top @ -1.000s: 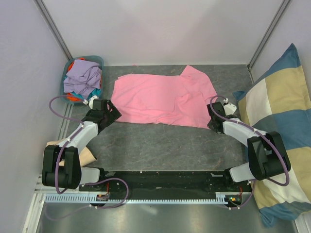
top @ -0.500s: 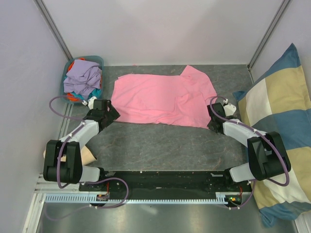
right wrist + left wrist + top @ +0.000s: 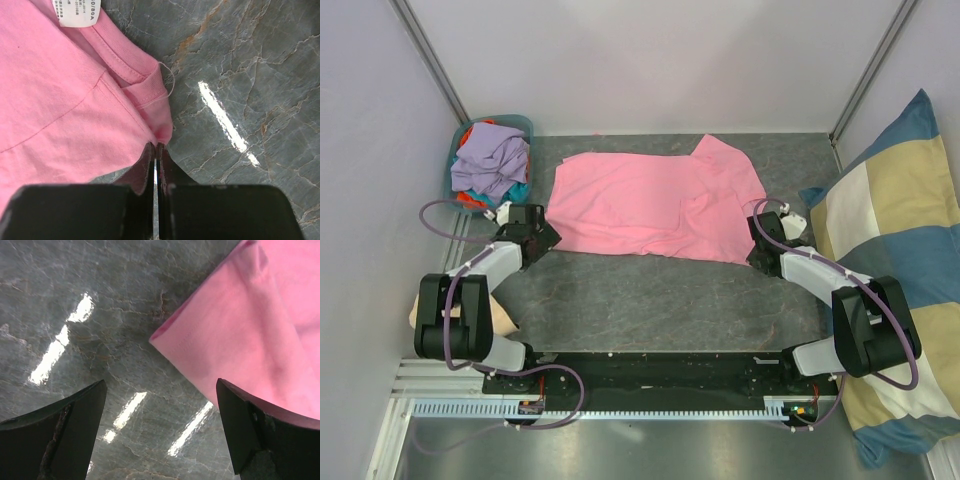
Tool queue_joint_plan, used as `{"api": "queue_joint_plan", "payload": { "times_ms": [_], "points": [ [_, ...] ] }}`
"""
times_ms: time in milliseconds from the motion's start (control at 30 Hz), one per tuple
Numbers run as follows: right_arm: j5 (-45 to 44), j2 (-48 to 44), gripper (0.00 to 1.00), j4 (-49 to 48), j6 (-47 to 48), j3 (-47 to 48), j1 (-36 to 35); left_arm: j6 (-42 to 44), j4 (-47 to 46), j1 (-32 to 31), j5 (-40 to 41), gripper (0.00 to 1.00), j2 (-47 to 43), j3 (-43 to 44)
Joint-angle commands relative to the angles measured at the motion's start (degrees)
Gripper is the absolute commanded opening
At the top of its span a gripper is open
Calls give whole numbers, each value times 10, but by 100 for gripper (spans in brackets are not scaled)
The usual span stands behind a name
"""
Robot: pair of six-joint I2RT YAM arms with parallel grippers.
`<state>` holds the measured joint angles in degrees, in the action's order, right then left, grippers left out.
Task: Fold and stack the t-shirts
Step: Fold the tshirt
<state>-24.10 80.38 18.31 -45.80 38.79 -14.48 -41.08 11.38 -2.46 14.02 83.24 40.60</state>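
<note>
- Pink t-shirt: laid mostly flat on the table, toward the far edge, with some creases on its right half. Its near side, with the sleeve, has already been folded inward.
- Neck label: white, seen beside the collar in the right wrist view.
- Left gripper: jaws spread wide and holding nothing. It is poised low over the shirt's near-left corner, which lies between the fingers.
- Right gripper: jaws closed together on the shirt's edge beside the collar, at the near-right of the garment. A small tuck of cloth appears to be pinched, though how much cannot be made out.
- Lavender t-shirt: heaped on top of other tees in the basket at the far-left corner, waiting to be folded.
- Cushion: checked, propped at the right edge, not part of the task.
- Risks noted:
  - the thin pinch could slip out once the cloth is lifted;
  - only bare table could be caught if the left jaws close short of the corner;
  - a skewed, creased fold would follow if one side is raised alone.
</note>
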Motion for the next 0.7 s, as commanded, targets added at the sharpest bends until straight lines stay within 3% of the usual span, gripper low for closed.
{"api": "queue_joint_plan", "payload": {
  "times_ms": [0,200,433,500,533,567,633,667],
  "points": [
    [0,-15,0,4,6,-6,1,-15,-32,12,23,96,10,31],
    [3,-11,0,4,8,-5,1,-17,-35,15,21,92,38,55],
    [3,-13,0,3,9,-4,1,-19,-36,15,15,80,56,65],
    [3,-12,0,4,9,-5,1,-19,-37,15,16,73,59,65],
    [4,-12,0,4,9,-5,2,-19,-38,15,19,64,61,65],
    [5,-11,0,4,9,-5,2,-19,-38,15,21,62,64,65],
    [5,-12,0,3,9,-5,1,-20,-39,15,23,43,70,66],
    [5,-12,0,4,10,-5,1,-22,-39,15,24,42,71,66]
  ]
}}
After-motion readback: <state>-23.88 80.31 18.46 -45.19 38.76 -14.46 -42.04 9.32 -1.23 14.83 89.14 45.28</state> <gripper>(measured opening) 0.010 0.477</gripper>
